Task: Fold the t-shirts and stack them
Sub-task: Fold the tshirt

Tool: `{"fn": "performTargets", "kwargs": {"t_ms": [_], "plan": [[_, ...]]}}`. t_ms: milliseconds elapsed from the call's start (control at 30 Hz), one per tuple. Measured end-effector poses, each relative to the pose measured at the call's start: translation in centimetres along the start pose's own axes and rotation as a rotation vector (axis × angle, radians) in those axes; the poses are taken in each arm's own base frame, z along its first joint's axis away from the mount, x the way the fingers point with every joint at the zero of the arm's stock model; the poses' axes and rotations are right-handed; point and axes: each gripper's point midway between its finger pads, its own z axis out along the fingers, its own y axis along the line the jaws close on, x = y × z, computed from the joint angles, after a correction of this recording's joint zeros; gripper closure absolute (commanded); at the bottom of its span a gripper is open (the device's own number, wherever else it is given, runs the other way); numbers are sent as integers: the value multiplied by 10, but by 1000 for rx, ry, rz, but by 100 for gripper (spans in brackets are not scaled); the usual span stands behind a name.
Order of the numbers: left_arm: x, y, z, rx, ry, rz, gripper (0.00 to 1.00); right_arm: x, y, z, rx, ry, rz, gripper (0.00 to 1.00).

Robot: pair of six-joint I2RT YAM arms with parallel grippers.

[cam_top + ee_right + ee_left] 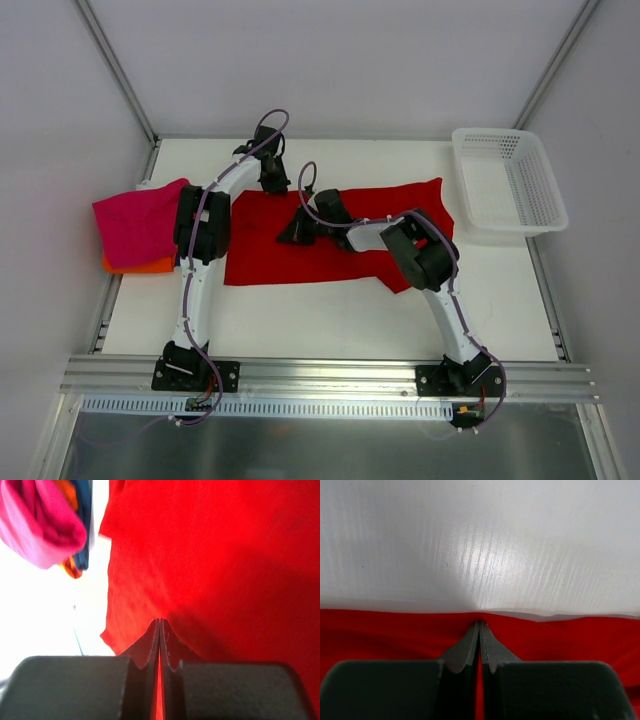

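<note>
A bright red t-shirt (330, 245) lies spread flat across the middle of the white table (330, 320). My left gripper (274, 186) is at its far left edge. In the left wrist view that gripper (479, 623) is shut, its tips pinching the shirt's (560, 640) puckered far hem. My right gripper (288, 236) is low over the shirt's left half; in its own view the gripper (159, 620) is shut on the red cloth (210, 555). Folded t-shirts are stacked at the left: magenta (140, 225) on top and orange (140, 266) beneath, with a blue one (85, 520) showing in the right wrist view.
A white mesh basket (505, 190) stands at the back right corner of the table. Aluminium rails run along the table's left, right and near edges. Both arm bases are bolted to the near rail.
</note>
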Motion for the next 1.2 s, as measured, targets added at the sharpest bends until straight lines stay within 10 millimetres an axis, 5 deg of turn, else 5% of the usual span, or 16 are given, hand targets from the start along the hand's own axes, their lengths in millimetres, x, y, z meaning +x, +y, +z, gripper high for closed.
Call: {"fn": "performTargets", "kwargs": {"t_ms": [200,367,500,567,667,800,900,1000,1200], "plan": [[0,0,0,0,0,0,100,20,11,-9,-18,26,-15,99],[0,2,-1,-9,-4,1,100,8,26,-16,-46,-2,-39,99],[5,17,-12,-76,-15,2,100,-12,43,-43,-39,-34,-92,100],[8,29,-23,-128,-34,7,73,-35,53,-71,4,-79,-160,99],[7,38,-54,-174,-82,22,47,-67,64,-122,110,-163,-268,97],[-14,29,-110,-170,-214,34,37,-101,72,-181,226,-276,-366,96],[-25,19,-153,-139,-313,32,38,-115,57,-206,306,-306,-382,96],[-21,20,-171,-130,-348,33,42,-119,20,-213,394,-278,-349,96],[27,49,-132,-203,-212,36,58,-116,-59,-201,525,-171,-240,98]]}}
